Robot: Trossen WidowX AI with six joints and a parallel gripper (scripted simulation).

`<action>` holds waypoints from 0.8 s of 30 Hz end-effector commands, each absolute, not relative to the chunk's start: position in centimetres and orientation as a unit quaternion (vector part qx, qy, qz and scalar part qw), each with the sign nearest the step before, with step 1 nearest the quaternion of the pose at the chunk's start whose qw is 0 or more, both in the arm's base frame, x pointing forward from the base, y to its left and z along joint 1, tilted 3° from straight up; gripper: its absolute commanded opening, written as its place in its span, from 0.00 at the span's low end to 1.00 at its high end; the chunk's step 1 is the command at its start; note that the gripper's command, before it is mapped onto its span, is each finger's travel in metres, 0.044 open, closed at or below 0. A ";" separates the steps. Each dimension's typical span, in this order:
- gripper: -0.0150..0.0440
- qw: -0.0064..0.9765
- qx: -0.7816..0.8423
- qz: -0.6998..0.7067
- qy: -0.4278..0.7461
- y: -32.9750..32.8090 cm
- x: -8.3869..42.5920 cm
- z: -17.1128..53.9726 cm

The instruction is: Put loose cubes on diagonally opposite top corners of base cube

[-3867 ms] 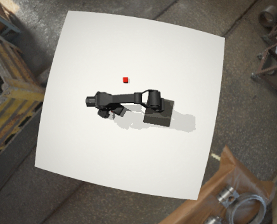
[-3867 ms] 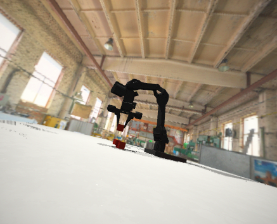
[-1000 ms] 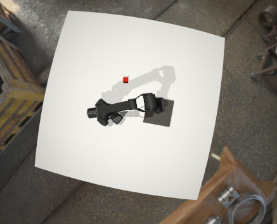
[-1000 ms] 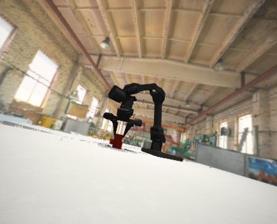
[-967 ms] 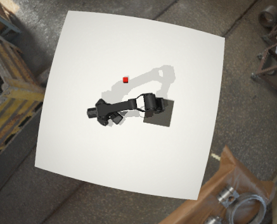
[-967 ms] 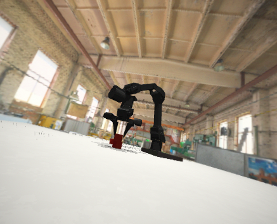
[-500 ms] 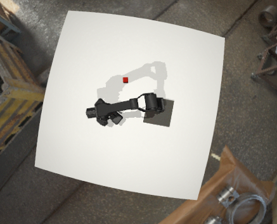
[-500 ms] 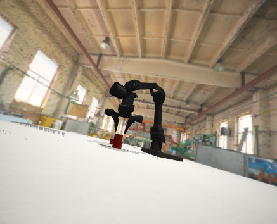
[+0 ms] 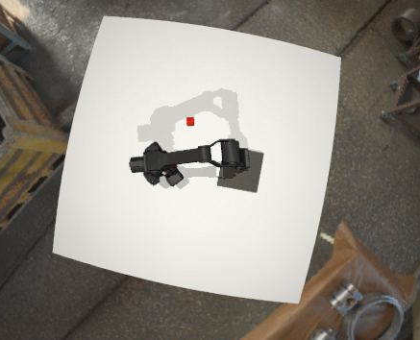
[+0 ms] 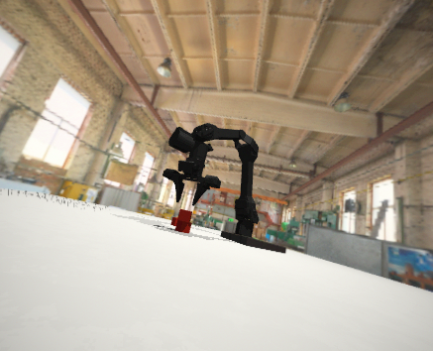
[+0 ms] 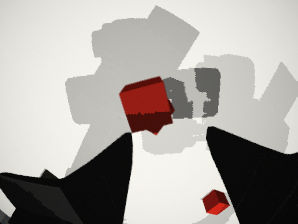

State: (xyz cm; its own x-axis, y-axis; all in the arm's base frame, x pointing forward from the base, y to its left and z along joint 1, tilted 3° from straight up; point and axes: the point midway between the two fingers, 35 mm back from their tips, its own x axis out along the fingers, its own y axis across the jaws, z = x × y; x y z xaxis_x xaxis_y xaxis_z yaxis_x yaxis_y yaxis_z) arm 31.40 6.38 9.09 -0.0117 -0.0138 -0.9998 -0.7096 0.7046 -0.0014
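White table [image 9: 199,230] [image 10: 180,288] [image 11: 30,40] lies under the gripper [image 9: 166,173] [image 10: 186,202] [image 11: 170,136], fingers apart and empty. From the fingertips' midpoint in the wrist view, stacked cubes [image 9: 170,169] [image 10: 183,219] [image 11: 144,100] sit at eleven o'clock, the loose cube [image 9: 190,121] [image 10: 173,221] [image 11: 215,202] at five.

arm [image 9: 186,156] [image 10: 247,183]: matte black all over, slim segments, chunky rounded joints
upper link: open loop near the shoulder, seen from above
wrist housing [image 10: 181,140]: thick black cylinder
claw [image 10: 186,198] [image 11: 170,136]: two black fingers, broad at the root, tapering to narrow tips
base plate [image 9: 256,184] [image 10: 279,249]: flat, dark grey, four-sided
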 end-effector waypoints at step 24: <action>0.70 0.555 0.431 -0.457 0.545 -14.4 25.0 13.8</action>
State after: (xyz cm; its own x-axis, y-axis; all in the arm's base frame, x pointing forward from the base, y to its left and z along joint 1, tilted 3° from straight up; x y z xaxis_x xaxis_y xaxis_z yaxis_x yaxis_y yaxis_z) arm 27.81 -10.39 12.65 -0.0072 -0.0249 -0.9997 0.7648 0.6439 -0.0215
